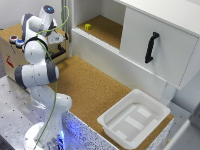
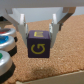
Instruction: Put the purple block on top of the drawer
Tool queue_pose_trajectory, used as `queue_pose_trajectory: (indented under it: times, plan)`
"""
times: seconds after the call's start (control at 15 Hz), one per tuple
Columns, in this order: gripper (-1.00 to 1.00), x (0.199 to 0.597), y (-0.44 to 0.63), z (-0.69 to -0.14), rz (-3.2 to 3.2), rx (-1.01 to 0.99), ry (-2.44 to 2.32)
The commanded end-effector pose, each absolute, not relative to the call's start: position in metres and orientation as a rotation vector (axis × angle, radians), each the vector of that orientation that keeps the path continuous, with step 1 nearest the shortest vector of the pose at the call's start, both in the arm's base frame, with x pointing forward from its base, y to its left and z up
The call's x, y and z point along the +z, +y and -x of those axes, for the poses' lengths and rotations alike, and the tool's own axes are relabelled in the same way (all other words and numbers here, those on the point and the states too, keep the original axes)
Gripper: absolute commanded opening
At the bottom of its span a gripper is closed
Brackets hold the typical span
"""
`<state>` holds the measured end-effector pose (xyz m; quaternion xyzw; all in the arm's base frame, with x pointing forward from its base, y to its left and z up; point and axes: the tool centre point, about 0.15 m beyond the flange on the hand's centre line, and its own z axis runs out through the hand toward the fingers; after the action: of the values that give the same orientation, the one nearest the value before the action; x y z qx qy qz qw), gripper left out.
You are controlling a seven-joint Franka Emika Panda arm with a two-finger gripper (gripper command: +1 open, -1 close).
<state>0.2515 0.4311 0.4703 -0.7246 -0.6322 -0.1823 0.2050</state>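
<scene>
Exterior view: the white Panda arm (image 1: 37,75) bends toward the exterior view's left, where the drawer (image 1: 15,55), a light plywood box with a black bar handle (image 1: 58,52) on its front, carries round coloured buttons (image 1: 16,41) on its top. The claw (image 1: 59,36) hangs near the box's upper front edge; its load is too small to make out from here. Wrist view: the claw (image 2: 38,31) is closed partway, its two pale fingers (image 2: 24,30) pressed against opposite sides of the purple block (image 2: 39,44), which is held clear above the cork-covered desk (image 2: 65,60). A yellow circular arrow shows on the block's facing side. The coloured buttons (image 2: 5,35) appear at the frame's edge, just beside the block. Elsewhere in the exterior view, a small yellow object (image 1: 88,26) lies inside an open white cabinet (image 1: 150,35) with a black door handle (image 1: 151,47), and a white plastic tray (image 1: 134,118) rests on the desk (image 1: 90,85).
</scene>
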Motion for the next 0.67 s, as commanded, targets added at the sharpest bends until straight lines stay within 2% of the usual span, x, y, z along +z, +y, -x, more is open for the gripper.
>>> queue_pose_trajectory:
  times: [0.0,0.53,0.6]
  plan:
    - [-1.0,0.446,0.463,-0.275,1.852,-0.478,-1.809]
    - [-1.0,0.452,0.466,-0.261,1.783,-0.434,-1.879]
    - [1.0,0.45,0.47,-0.261,1.803,-0.445,-1.876]
